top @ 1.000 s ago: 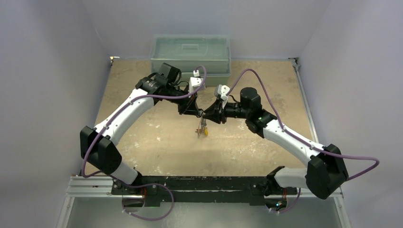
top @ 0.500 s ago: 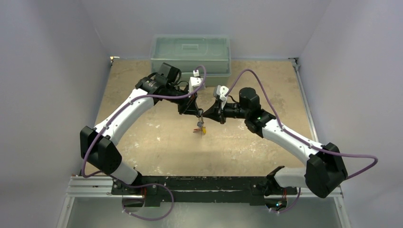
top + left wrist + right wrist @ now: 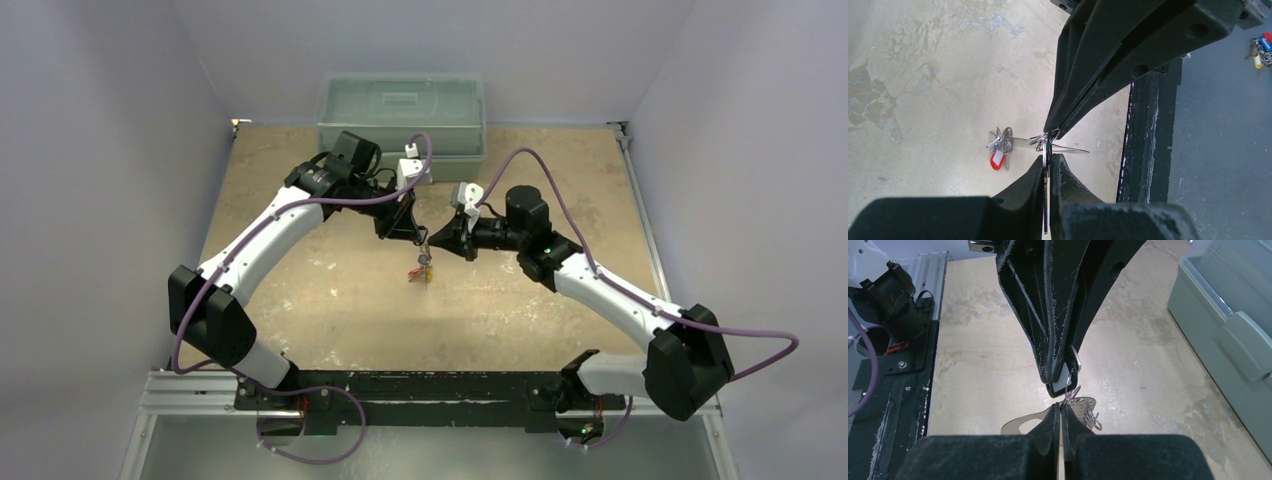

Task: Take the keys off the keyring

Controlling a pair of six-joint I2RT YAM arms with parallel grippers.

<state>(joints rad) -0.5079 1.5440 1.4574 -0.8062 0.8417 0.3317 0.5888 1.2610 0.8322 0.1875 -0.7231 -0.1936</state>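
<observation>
Both grippers meet above the table's middle. My left gripper [image 3: 421, 237] [image 3: 1049, 158] is shut on a dark tag with a white label [image 3: 1064, 382], held edge-on between its fingers. My right gripper [image 3: 433, 243] [image 3: 1061, 407] is shut on a small wire ring [image 3: 1071, 392] just under that tag. The keyring [image 3: 1020, 422], a flat silvery loop [image 3: 1070, 149], hangs crosswise behind the right fingers. A cluster of keys with a red tag [image 3: 999, 150] dangles off its far end, and shows as a small bunch [image 3: 424, 270] under the grippers.
A translucent lidded bin [image 3: 400, 112] [image 3: 1233, 325] stands at the table's back edge. The black base rail [image 3: 1148, 145] runs along the near edge. The hanging bunch with coloured tags [image 3: 1260, 49] is mirrored in the shiny grey surface beyond the rail.
My right gripper has closed from partly open onto the wire ring. The hanging bunch sits slightly higher. The left gripper keeps its grip.
</observation>
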